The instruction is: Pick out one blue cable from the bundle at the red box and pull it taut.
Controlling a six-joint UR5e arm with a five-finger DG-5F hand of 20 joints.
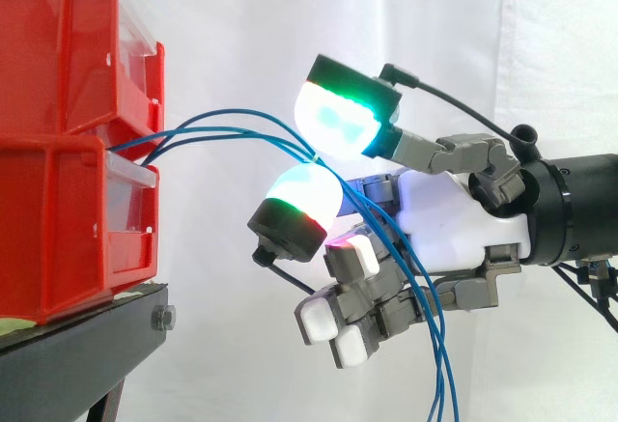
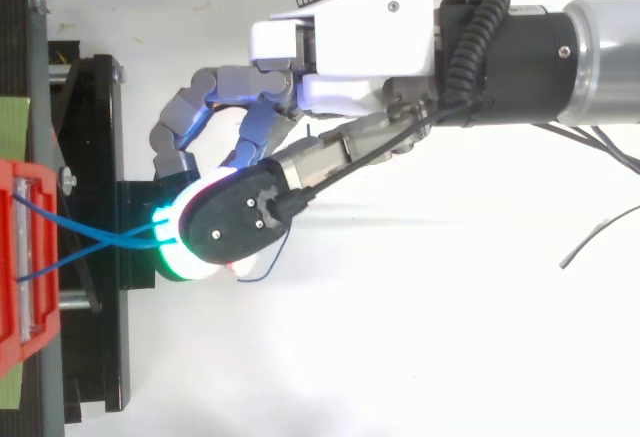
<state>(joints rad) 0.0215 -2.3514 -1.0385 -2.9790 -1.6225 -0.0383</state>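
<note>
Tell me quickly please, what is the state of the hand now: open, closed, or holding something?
Hand: partly open, with the blue cables loose between two green-glowing pads.

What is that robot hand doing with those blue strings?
A robot hand is working at the red bins on the black stand. Its green-glowing fingertips are around the blue cables that come out between the bins. The cables curve loosely and hang down past the hand, so nothing is pulled tight yet.
</note>
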